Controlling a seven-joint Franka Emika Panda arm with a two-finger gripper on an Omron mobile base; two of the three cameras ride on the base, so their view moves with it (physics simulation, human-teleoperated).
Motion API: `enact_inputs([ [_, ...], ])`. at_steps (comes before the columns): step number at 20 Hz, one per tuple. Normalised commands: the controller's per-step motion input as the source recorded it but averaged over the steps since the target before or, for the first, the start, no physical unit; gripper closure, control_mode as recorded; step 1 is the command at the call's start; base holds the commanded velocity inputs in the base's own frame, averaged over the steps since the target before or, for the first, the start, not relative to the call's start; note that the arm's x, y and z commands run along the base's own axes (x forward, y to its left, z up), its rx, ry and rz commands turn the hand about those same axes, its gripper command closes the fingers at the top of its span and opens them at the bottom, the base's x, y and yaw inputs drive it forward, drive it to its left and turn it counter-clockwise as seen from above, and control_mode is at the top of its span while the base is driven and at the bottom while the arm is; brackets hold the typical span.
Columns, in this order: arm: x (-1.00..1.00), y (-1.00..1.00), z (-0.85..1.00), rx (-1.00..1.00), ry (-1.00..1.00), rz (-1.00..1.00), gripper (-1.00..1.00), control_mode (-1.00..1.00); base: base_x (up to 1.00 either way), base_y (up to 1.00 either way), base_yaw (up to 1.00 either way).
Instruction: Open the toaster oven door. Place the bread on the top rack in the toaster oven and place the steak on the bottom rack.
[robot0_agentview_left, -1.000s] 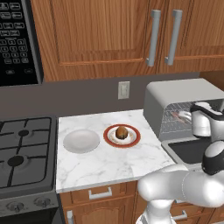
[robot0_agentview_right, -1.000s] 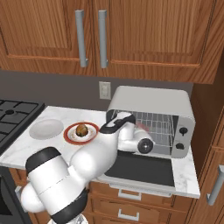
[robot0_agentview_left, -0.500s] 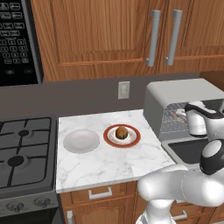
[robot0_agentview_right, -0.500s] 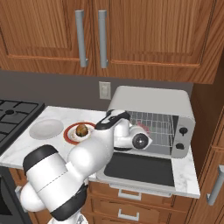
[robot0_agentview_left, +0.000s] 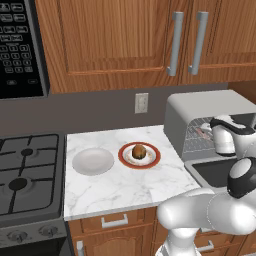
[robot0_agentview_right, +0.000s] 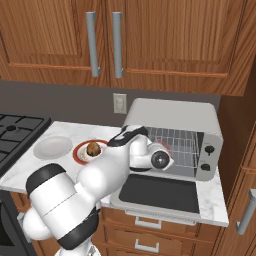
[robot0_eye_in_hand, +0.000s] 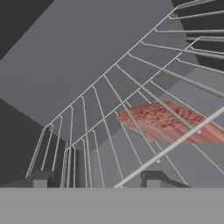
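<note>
Marble-white table in the left base view carries a red-rimmed plate with the small round brown bread roll on it, beside an empty white plate; the light grey toaster oven stands open to the right. From the right base view, its dark-glass door lies dropped flat, the arm reaching into the opening. Through the hand view, the flat pink-red steak rests on a thin silver wire rack, the tool parted and empty just short of it. Steak placing looks finished; next, I'd guess, back out and fetch the roll.
</note>
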Motion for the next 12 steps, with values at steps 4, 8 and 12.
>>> enact_inputs([
  [4,0.02,0.0,-0.24,0.02,0.16,0.0,-1.0,-1.0,0.0,0.0,0.0],
  [8,0.0,0.0,-0.47,0.01,0.2,0.0,-1.0,-1.0,0.0,0.0,0.0],
  [12,0.0,0.01,-0.5,0.0,0.17,0.0,-1.0,-1.0,0.0,0.0,0.0],
])
